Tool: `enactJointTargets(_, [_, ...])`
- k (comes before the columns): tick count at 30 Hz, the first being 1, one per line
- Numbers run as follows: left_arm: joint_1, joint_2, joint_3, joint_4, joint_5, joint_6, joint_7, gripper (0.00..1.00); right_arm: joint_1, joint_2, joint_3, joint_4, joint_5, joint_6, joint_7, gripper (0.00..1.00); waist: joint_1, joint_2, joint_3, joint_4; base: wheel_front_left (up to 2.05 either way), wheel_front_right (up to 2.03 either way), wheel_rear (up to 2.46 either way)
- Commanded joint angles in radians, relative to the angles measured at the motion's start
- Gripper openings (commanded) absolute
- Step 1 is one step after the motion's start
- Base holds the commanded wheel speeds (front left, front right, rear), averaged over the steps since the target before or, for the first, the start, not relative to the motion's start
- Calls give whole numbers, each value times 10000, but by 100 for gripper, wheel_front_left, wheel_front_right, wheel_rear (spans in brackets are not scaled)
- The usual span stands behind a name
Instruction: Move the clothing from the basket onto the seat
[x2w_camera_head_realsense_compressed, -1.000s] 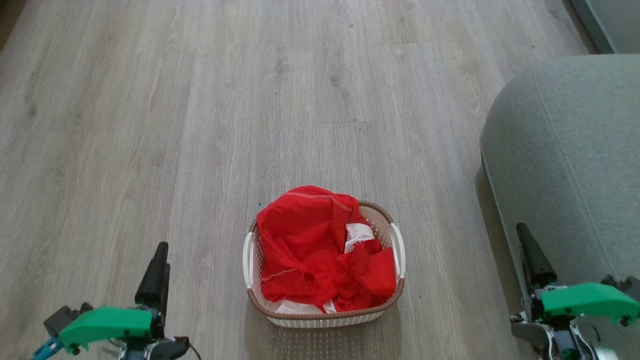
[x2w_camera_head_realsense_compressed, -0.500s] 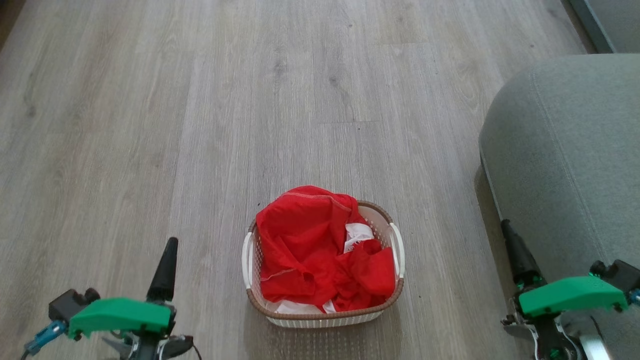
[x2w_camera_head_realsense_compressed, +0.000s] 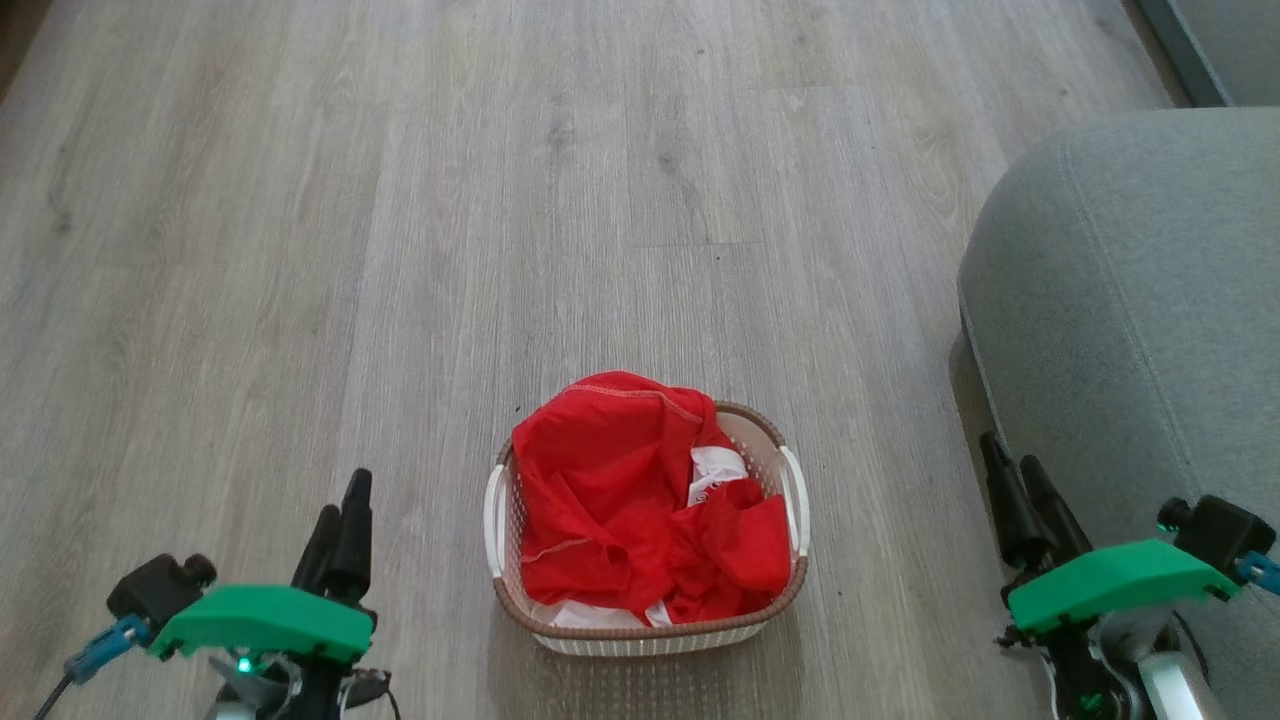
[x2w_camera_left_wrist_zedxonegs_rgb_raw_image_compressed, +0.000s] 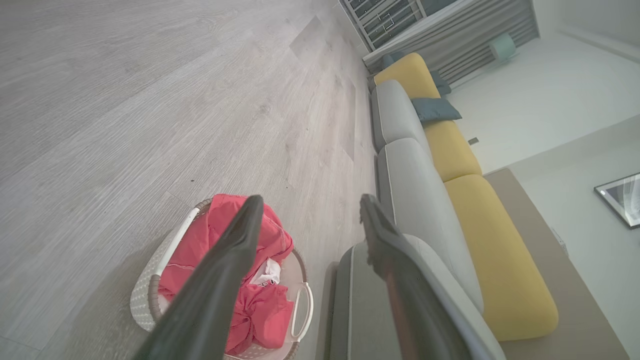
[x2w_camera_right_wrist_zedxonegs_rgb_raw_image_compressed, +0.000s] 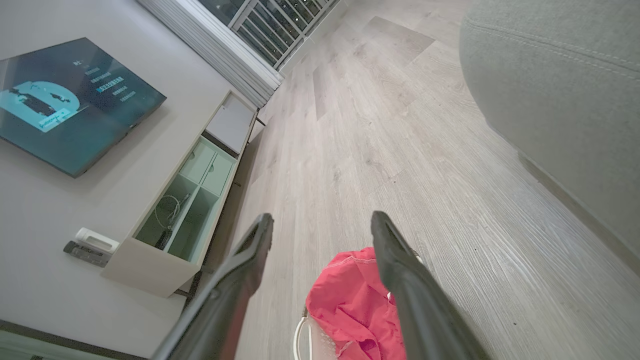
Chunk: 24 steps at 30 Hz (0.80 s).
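The cream perforated basket (x2w_camera_head_realsense_compressed: 765, 430) with a brown rim stands on the floor, low in the middle of the head view. The red clothing (x2w_camera_head_realsense_compressed: 620, 490) fills it in a crumpled heap, with white parts showing. The grey-green seat (x2w_camera_head_realsense_compressed: 1130, 300) is to its right. My left gripper (x2w_camera_head_realsense_compressed: 343, 498) hovers open to the left of the basket, apart from it. In the left wrist view the gripper (x2w_camera_left_wrist_zedxonegs_rgb_raw_image_compressed: 311, 200) frames the clothing (x2w_camera_left_wrist_zedxonegs_rgb_raw_image_compressed: 270, 305), the basket (x2w_camera_left_wrist_zedxonegs_rgb_raw_image_compressed: 172, 245) and the seat (x2w_camera_left_wrist_zedxonegs_rgb_raw_image_compressed: 360, 300). My right gripper (x2w_camera_head_realsense_compressed: 1008, 452) is open between basket and seat. The right wrist view shows the gripper (x2w_camera_right_wrist_zedxonegs_rgb_raw_image_compressed: 322, 218) above the clothing (x2w_camera_right_wrist_zedxonegs_rgb_raw_image_compressed: 350, 305), with the seat (x2w_camera_right_wrist_zedxonegs_rgb_raw_image_compressed: 550, 90) at the upper right.
Pale wood floor (x2w_camera_head_realsense_compressed: 600, 200) stretches ahead of the basket. A long grey and yellow sofa (x2w_camera_left_wrist_zedxonegs_rgb_raw_image_compressed: 450, 150) continues beyond the seat. A low TV cabinet (x2w_camera_right_wrist_zedxonegs_rgb_raw_image_compressed: 190, 200) and a wall screen (x2w_camera_right_wrist_zedxonegs_rgb_raw_image_compressed: 70, 100) stand on the far side.
Both grippers have drifted inward toward the basket and turned, so each now shows two separate fingers. Basket, clothing and seat have not moved.
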Motion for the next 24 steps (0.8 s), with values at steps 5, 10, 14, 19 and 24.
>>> enactJointTargets(5, [-544,82,-19,-455,866,125,-215,100,-523,-282,269,-353,-814,0,-274,100,-1,0,4,8,0,0,0])
enactJointTargets(10, [-561,85,-65,-537,1471,202,-361,100,-577,-366,448,-335,-1403,0,-422,100,-1,0,8,7,0,0,0])
enactJointTargets(14, [-568,88,-118,-600,1981,271,-479,100,-606,-415,525,-340,-1920,0,-541,100,-1,0,12,10,0,0,0])
enactJointTargets(19, [-574,92,-209,-650,2687,334,-625,100,-648,-441,619,-351,-2546,0,-690,100,-1,0,19,-6,0,0,0])
enactJointTargets(24, [-606,96,-279,-750,3497,395,-801,100,-699,-474,702,-377,-3311,0,-868,100,-1,0,43,-23,0,0,0])
